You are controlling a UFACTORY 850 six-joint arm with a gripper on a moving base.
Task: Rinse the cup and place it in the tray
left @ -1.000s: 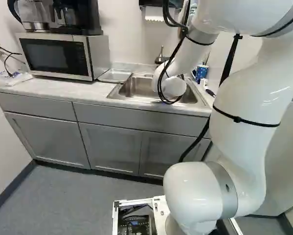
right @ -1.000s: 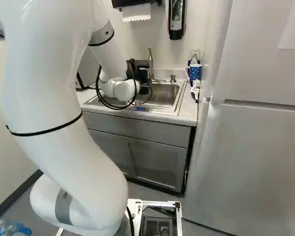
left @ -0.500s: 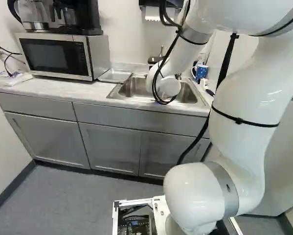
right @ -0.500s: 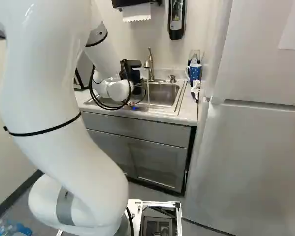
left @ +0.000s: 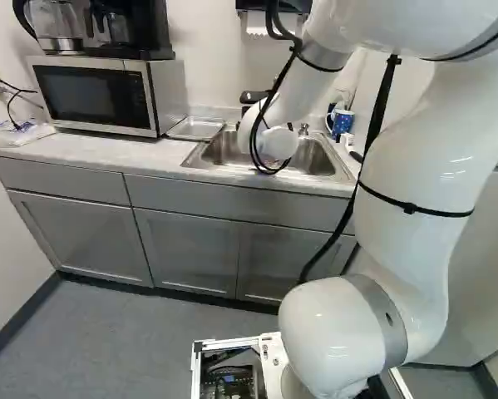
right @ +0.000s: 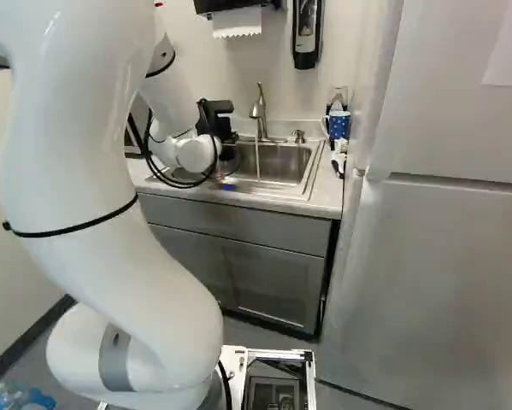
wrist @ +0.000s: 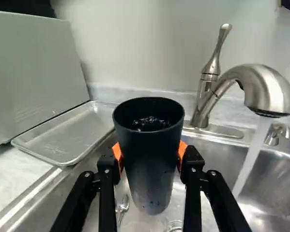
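Observation:
In the right base view my black gripper is over the left part of the sink, its fingertips hard to make out. The wrist view shows the gripper shut on a black cup, an orange pad against each side. The cup is upright and open at the top, with something glistening inside. A shallow metal tray lies on the counter beside the sink, next to the microwave. Water runs from the faucet into the sink, apart from the cup.
Spoons lie in the basin below the cup. The microwave borders the tray. Right of the sink stand a blue dotted mug and the tall fridge. A soap dispenser hangs on the wall.
My arm has swung left over the sink, away from the faucet, carrying the cup with it. The faucet and its falling stream have come into plain view in the right base view. The base has stayed put.

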